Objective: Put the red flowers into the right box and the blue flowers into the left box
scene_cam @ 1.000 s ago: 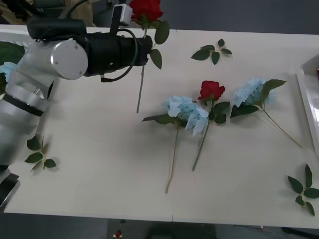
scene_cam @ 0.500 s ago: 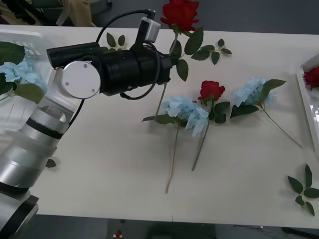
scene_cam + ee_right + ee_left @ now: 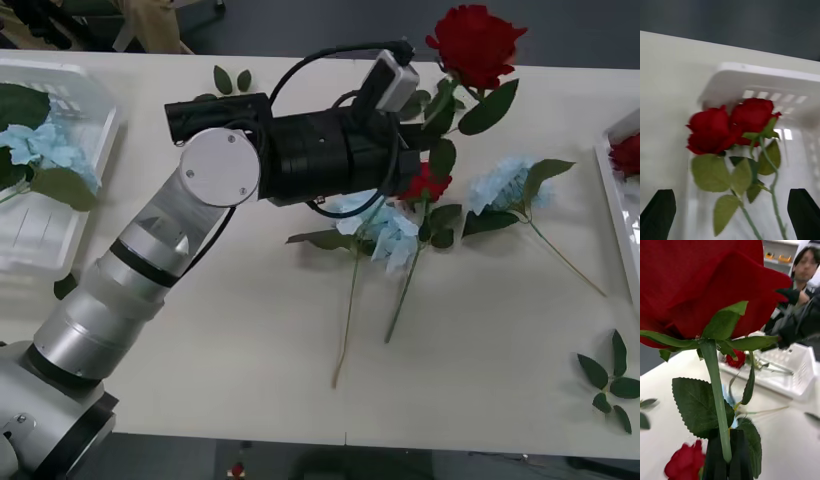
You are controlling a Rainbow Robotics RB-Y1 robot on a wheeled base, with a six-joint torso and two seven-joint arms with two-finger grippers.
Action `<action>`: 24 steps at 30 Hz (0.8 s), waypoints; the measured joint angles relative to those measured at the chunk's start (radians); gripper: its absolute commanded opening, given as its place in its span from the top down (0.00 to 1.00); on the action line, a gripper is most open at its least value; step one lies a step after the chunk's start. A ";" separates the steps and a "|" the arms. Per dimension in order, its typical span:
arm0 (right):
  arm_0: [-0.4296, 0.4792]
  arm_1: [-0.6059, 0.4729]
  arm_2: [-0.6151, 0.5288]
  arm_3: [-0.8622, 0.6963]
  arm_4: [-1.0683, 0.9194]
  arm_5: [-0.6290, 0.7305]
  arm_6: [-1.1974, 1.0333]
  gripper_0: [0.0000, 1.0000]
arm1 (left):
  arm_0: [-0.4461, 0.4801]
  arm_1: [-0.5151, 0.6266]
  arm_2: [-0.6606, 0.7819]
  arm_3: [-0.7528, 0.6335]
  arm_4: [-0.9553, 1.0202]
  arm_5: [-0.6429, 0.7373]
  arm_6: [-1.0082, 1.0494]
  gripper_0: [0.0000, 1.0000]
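Left tool (image 3: pixel 727 453), clamped on a red rose's (image 3: pixel 476 42) stem, has swung from the frame's upper left to upper centre, nearing the right box (image 3: pixel 612 200), where the right tool (image 3: pixel 730 213) hangs open over two roses (image 3: pixel 732 125).

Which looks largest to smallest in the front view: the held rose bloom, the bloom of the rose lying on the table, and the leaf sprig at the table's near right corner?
1. Held red rose bloom, raised in the left tool, so nearness may enlarge it.
2. Leaf sprig.
3. Table rose bloom, partly hidden by the arm, so ranks 2 and 3 are unsure.
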 measured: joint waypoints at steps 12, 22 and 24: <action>0.165 0.000 -0.030 -0.086 -0.573 0.067 0.414 0.13 | -0.028 -0.028 -0.129 0.000 0.071 -0.205 -0.080 1.00; 0.230 0.002 -0.060 -0.086 -0.903 0.121 0.648 0.13 | -0.028 -0.056 -0.127 0.001 0.162 -0.232 -0.080 1.00; 0.238 0.007 -0.060 -0.086 -0.944 0.130 0.697 0.13 | -0.028 -0.061 -0.127 0.002 0.192 -0.243 -0.080 1.00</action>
